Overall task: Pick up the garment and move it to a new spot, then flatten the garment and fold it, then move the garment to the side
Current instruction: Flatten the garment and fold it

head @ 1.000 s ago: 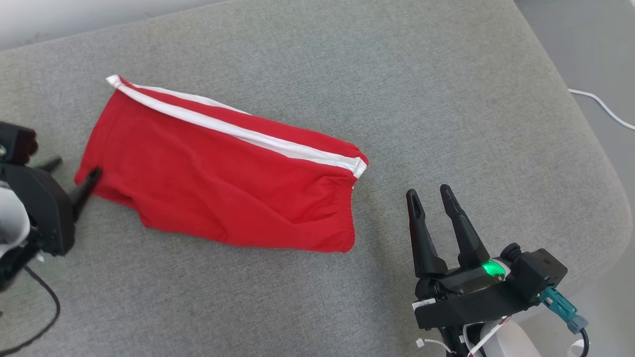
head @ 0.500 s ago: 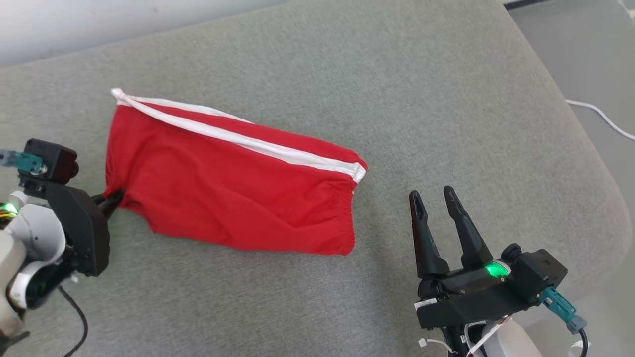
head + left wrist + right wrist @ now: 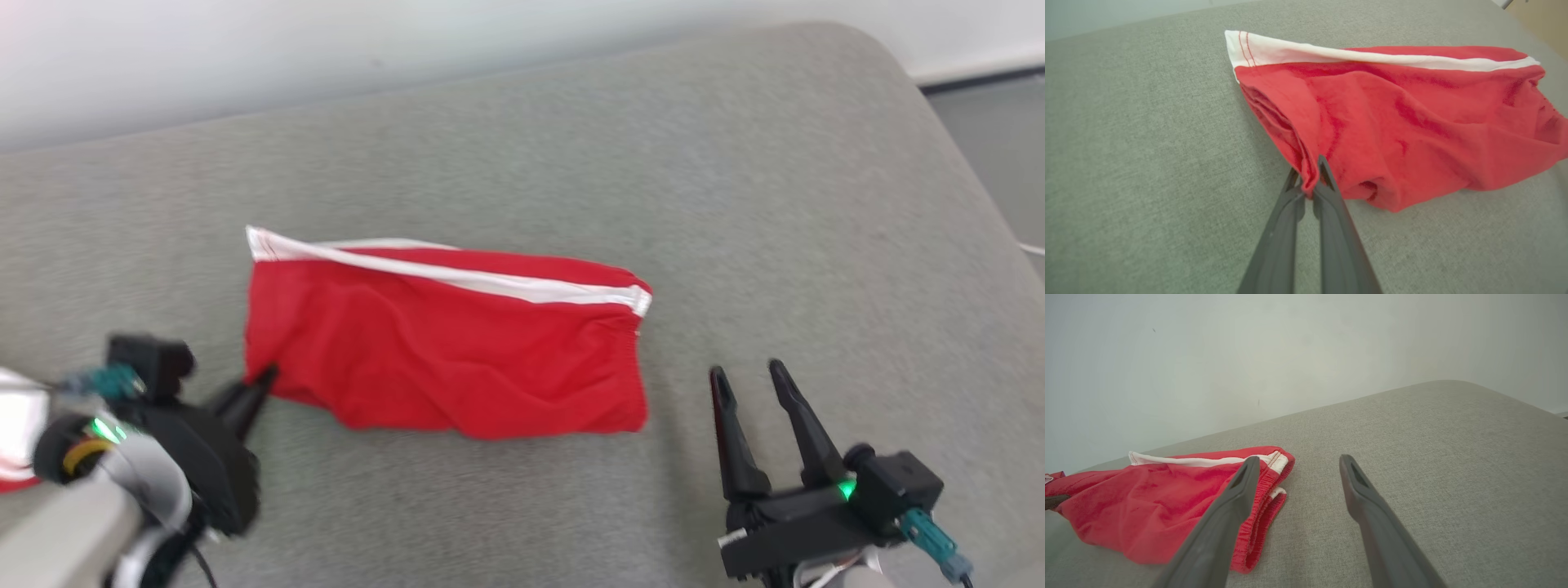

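The garment [image 3: 457, 359] is a pair of red shorts with a white side stripe, lying rumpled on the grey cushion [image 3: 571, 163]. My left gripper [image 3: 265, 380] is shut on the hem at the shorts' left end; in the left wrist view the red cloth [image 3: 1392, 122] is pinched between its tips [image 3: 1308, 179]. My right gripper [image 3: 747, 377] stands open just right of the elastic waistband, apart from it, nothing between its fingers. In the right wrist view the garment [image 3: 1147, 498] lies to the left of that gripper [image 3: 1296, 461].
The cushion's rounded right edge [image 3: 980, 212] drops off to the floor at the right. A pale wall [image 3: 326, 49] runs along the cushion's far side. A red and white thing [image 3: 16, 474] shows at the left edge.
The left gripper shut on the shorts' left hem. The head camera has tilted up, shifting the whole picture. The right gripper stayed open.
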Available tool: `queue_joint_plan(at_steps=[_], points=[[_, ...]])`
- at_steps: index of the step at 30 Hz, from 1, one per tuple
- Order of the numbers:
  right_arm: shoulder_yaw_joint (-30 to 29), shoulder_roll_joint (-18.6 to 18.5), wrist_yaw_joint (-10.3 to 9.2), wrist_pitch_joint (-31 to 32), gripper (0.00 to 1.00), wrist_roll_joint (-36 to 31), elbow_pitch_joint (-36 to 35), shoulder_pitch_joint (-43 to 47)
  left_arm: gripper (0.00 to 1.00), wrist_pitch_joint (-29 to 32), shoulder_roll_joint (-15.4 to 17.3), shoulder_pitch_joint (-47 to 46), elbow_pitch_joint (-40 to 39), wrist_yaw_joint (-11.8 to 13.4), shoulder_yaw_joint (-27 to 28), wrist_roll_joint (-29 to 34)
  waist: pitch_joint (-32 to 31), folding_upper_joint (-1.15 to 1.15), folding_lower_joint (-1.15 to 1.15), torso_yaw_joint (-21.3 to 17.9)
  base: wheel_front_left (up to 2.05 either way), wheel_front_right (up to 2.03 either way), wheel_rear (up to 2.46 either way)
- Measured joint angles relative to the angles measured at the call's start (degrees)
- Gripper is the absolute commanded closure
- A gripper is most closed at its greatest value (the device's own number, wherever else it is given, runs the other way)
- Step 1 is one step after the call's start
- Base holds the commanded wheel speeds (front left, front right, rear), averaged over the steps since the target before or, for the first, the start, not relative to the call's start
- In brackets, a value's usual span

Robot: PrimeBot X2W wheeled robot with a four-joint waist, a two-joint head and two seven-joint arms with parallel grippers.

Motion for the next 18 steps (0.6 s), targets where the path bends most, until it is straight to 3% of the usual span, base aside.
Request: queue_joint_plan(at_steps=[10,16,17,18], points=[[-1.7,0.3,0.0,0.0,0.0,-2.8,-0.4,3.8,1.0,-10.2,-3.9,9.8,-4.8,7.8,0.1,0.7,-3.3,0.0,0.0,5.9,0.0,0.0,0.0],[-2.1,0.4,0.0,0.0,0.0,-3.2,-0.3,5.5,1.0,-13.6,-6.7,14.7,-6.1,9.3,-0.5,0.1,-4.7,0.0,-0.01,8.1,0.0,0.0,0.0],[-2.0,0.4,0.0,0.0,0.0,-3.2,-0.1,5.5,0.89,-14.5,-7.1,14.9,-5.7,9.5,-0.7,0.5,-4.9,0.0,-0.01,8.4,0.0,0.0,0.0],[-1.8,0.3,0.0,0.0,0.0,-3.4,0.1,5.6,0.5,-15.5,-7.3,14.9,-5.3,9.5,-0.9,1.2,-5.0,0.0,0.0,8.7,0.0,0.0,0.0]])
